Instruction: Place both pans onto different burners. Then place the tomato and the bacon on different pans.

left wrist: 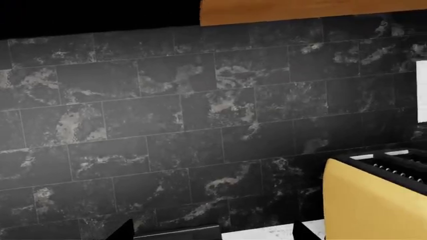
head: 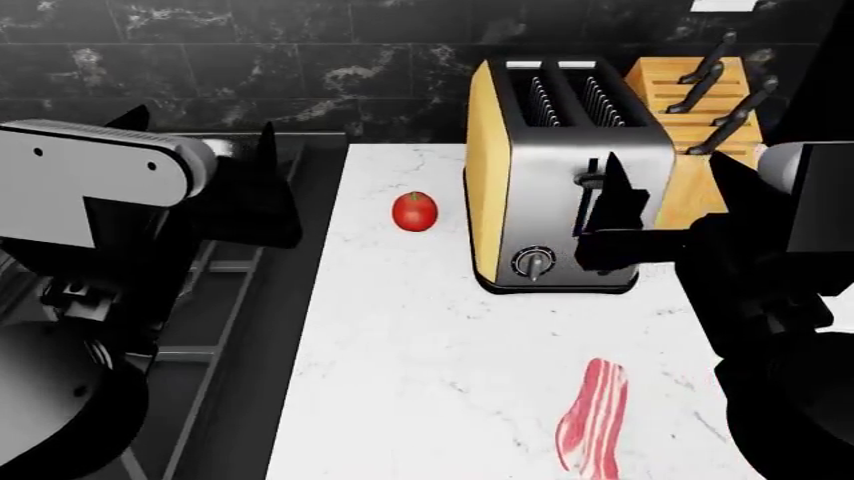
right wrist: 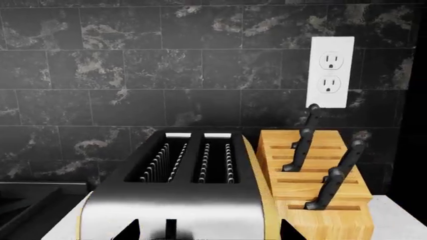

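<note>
The red tomato (head: 415, 211) lies on the white counter (head: 400, 380), just right of the range's black grates (head: 220, 300). Nearer the front, toward the right, lies the bacon (head: 594, 420). My left gripper (head: 200, 140) hangs open over the back of the range, left of the tomato, with nothing in it. In its wrist view the left gripper (left wrist: 212, 232) faces the tiled wall. My right gripper (head: 667, 175) is open in front of the toaster (head: 561, 170) and holds nothing. I see no pan clearly. A dark round shape (head: 54, 410) under my left arm may be one.
A steel and yellow toaster (right wrist: 180, 200) stands at the back of the counter, with a wooden knife block (right wrist: 320, 190) beside it and a wall outlet (right wrist: 331, 72) above. A dark tiled wall (left wrist: 167, 125) closes the back. The toaster's yellow side (left wrist: 367, 205) also shows in the left wrist view.
</note>
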Robot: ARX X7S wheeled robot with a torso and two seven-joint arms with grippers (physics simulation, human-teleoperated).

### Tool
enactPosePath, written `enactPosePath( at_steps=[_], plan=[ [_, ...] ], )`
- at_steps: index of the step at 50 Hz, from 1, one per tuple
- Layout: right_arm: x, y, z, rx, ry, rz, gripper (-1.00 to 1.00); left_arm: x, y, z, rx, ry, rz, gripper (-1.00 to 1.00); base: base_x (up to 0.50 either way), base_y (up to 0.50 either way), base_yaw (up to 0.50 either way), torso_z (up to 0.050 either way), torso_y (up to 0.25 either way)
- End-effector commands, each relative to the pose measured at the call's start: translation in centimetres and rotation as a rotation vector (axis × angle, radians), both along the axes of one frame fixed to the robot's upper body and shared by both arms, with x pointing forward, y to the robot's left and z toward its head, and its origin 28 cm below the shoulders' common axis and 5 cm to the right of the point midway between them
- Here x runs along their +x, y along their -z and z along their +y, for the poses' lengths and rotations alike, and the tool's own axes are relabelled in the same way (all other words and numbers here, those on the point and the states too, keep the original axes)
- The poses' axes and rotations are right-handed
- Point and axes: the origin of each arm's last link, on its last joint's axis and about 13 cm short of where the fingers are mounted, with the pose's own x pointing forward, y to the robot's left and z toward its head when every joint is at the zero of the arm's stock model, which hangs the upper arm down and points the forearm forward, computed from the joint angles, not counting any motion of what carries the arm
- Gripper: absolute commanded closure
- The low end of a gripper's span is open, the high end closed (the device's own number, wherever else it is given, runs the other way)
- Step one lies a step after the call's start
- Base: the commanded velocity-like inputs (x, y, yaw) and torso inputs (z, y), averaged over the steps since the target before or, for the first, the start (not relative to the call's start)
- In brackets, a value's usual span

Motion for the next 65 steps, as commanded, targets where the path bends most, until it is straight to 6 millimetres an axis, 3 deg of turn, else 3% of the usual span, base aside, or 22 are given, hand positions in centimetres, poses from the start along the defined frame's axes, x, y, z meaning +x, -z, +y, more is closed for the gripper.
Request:
enactPosePath(
  at_steps=[1, 30, 42, 53, 65],
  plan=[
    [-0.2, 0.0, 0.1, -0.003, -0.006, -0.003, -1.00, -0.1, 0.1, 0.1, -0.003, -0.001, 0.001, -1.00, 0.00, -0.14, 0.00, 0.000, 0.000],
    [0.2, 0.0, 0.0, 0.002, -0.003, -0.016, -1.00, 0.8, -0.1, -1.0, -0.029, 0.037, 0.067, -1.00, 0.00, -0.02, 0.00, 0.000, 0.000],
    [0.2, 0.4, -0.4, 0.016, 0.009, -0.001, -1.00, 3.7, -0.6, -4.1, 0.043, 0.138, 0.167, -1.00, 0.00, 0.00, 0.00, 0.000, 0.000],
    [0.1, 0.3, -0.3, 0.018, 0.007, 0.001, -1.00, 7.7, -1.9, -4.5, 0.162, 0.110, 0.278, -1.00, 0.00, 0.00, 0.00, 0.000, 0.000],
    [0.0, 0.0, -0.5, 0.020, 0.016, -0.003, -1.00, 11.5, -1.6, -5.0, 0.154, 0.090, 0.367, -1.00, 0.00, 0.00, 0.00, 0.000, 0.000]
  ],
)
